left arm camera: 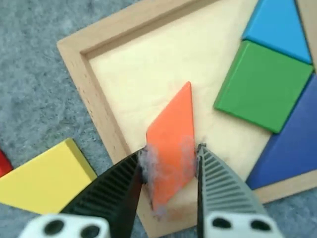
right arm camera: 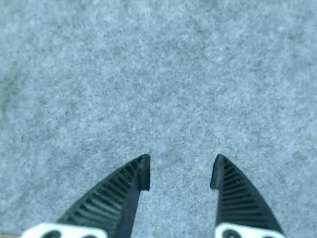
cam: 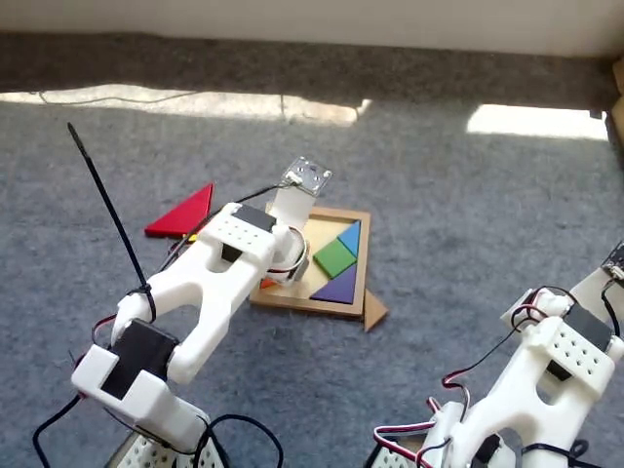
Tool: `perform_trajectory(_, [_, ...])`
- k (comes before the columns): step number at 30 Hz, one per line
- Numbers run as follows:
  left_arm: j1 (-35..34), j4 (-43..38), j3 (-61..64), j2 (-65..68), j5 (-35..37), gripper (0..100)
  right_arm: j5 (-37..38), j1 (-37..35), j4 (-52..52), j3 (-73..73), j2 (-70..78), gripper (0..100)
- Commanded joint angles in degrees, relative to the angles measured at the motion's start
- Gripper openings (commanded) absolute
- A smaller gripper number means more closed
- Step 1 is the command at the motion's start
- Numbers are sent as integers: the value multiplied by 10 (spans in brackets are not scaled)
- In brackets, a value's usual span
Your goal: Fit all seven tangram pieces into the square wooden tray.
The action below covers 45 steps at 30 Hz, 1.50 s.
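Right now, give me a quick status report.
Left gripper shut on orange piece, over tray. Right gripper open above carpet. Green square seated; nothing blocking.

The right tool (right arm camera: 181, 172) hangs above grey carpet (right arm camera: 148, 74). Its two dark, ribbed fingers (right arm camera: 119, 198) are spread apart, with bare carpet visible in the gap between the tips. Nothing is held between them. The carpet surface is uniform and finely textured.
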Motion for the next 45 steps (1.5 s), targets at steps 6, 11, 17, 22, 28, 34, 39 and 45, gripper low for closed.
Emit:
perform_trajectory(6, [12,33,-20,-4,-26,120,0,-6,-9,-2,-10,205])
perform_trajectory(11, [12,34,-3,-45,-26,120,0,-6,-9,-3,-10,205])
perform_trajectory(17, [13,32,36,-109,-26,120,0,-6,-9,-3,-10,205])
perform_trajectory(22, [23,33,49,-124,-49,120,0,-6,-9,-3,-10,205])
perform_trajectory(28, [59,33,59,-125,-74,120,0,-6,-9,-3,-10,205])
perform_trajectory(34, [61,34,59,-125,-105,120,0,-6,-9,-2,-10,205])
perform_trajectory(39, [61,35,57,-129,-149,120,0,-6,-9,-2,-10,205])
perform_trajectory(45, [61,49,56,-129,-217,120,0,-6,-9,-2,-10,205])
